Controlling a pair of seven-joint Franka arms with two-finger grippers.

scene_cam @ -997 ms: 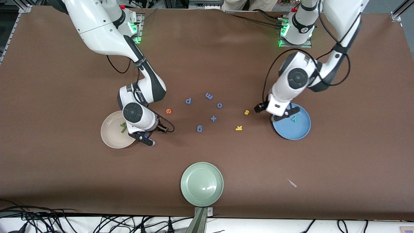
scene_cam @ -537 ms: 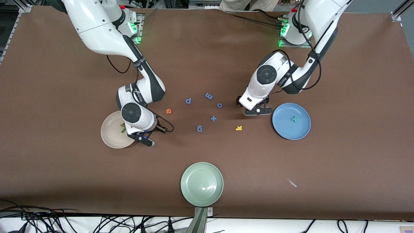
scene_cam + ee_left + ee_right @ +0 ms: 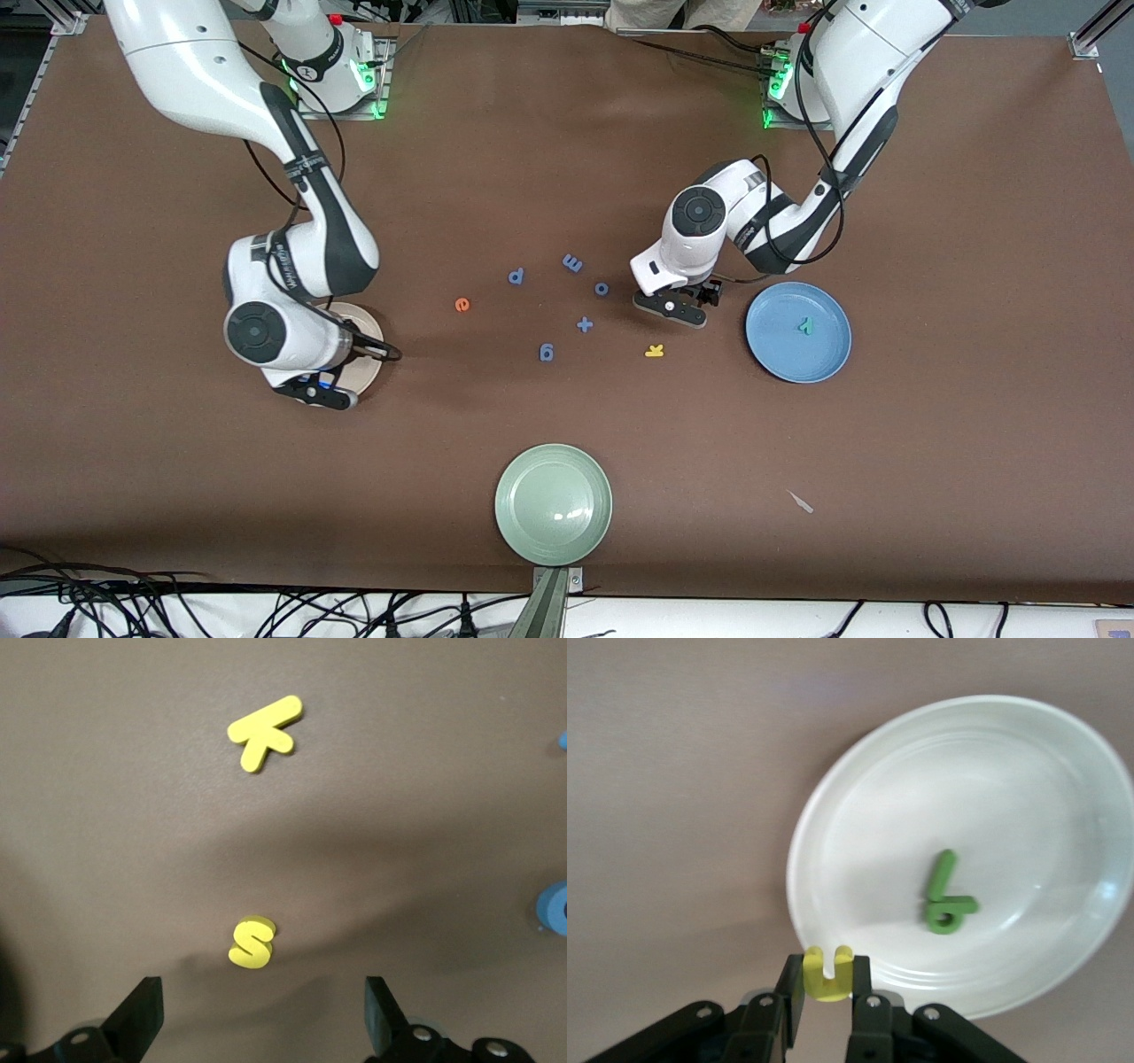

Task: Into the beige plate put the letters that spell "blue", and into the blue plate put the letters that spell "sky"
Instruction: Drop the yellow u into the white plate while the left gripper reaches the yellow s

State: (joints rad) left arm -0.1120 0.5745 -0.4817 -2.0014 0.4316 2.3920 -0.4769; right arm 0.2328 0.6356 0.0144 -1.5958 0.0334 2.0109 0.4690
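Front view: the right gripper (image 3: 321,390) has moved toward the right arm's end of the table and now hangs over the rim of the beige plate (image 3: 368,326), on the plate's side nearer to the camera; a second ago it was beside the plate on the side toward the orange e (image 3: 462,304). The right arm now covers most of that plate. The left gripper (image 3: 671,308) has left the blue plate (image 3: 828,359) and now stands over the table between that plate and the blue o (image 3: 601,289), hiding the yellow s. The teal y (image 3: 804,325) lies in the blue plate. The yellow k (image 3: 654,351) lies nearer to the camera than the left gripper. The orange e has not moved. The blue p (image 3: 516,276), m (image 3: 572,263), plus sign (image 3: 584,324) and g (image 3: 547,353) lie between the two plates as before. The green plate (image 3: 554,504) stays at the table edge nearest the camera.

Left wrist view: the jaws stand wide apart, and the yellow s (image 3: 252,943) lies on the table between them, untouched. The k (image 3: 265,731) lies well apart from it.

Right wrist view: the jaws are narrow and pinch the yellow u (image 3: 828,973) just over the beige plate's rim (image 3: 833,824). Inside the plate the green l (image 3: 942,875) and b (image 3: 949,913) lie touching each other.
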